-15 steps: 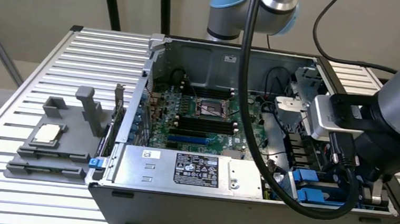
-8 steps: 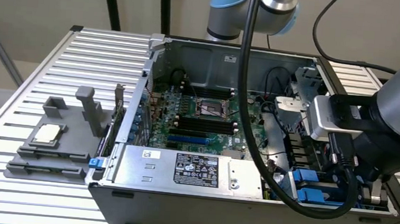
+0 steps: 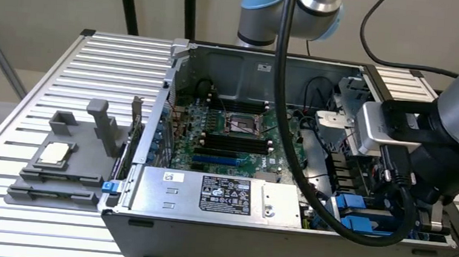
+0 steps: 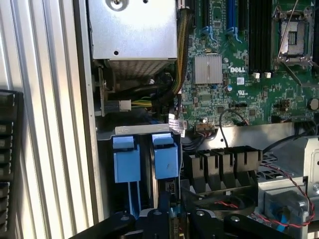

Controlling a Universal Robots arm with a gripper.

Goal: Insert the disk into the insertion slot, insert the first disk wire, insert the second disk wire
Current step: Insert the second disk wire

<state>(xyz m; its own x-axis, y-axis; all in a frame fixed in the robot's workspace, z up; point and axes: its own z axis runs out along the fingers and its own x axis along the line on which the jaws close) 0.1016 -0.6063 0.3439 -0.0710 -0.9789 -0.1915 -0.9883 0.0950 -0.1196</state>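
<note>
The disk's bright blue carrier [image 4: 166, 160] shows in the wrist view as a blue tab with a darker blue body standing on edge, seated in the insertion slot [image 4: 144, 130], whose pale grey rim runs just above it. A second blue tab [image 4: 125, 162] stands just beside it in the neighbouring bay. The gripper [image 4: 168, 215] hangs directly over the carrier's edge; its black fingers [image 4: 163, 201] sit close around that thin edge, but whether they pinch it or stand slightly apart cannot be told.

The exterior view shows the open computer case [image 3: 205, 236] on the slatted metal worktop [image 3: 72, 63], with the silver power supply [image 3: 217, 194] along the case's near wall and the motherboard [image 3: 229, 134] behind it. There the arm's wrist [image 3: 422, 148] covers the bays, leaving blue tabs [image 3: 354, 204] peeking out beside it. A grey fixture block [image 3: 65, 165] lies on the worktop outside the case.

The wrist view adds the Dell-marked board [image 4: 239, 69] and a black ribbed duct [image 4: 224, 164] near the slot. The case wall borders the bays closely.
</note>
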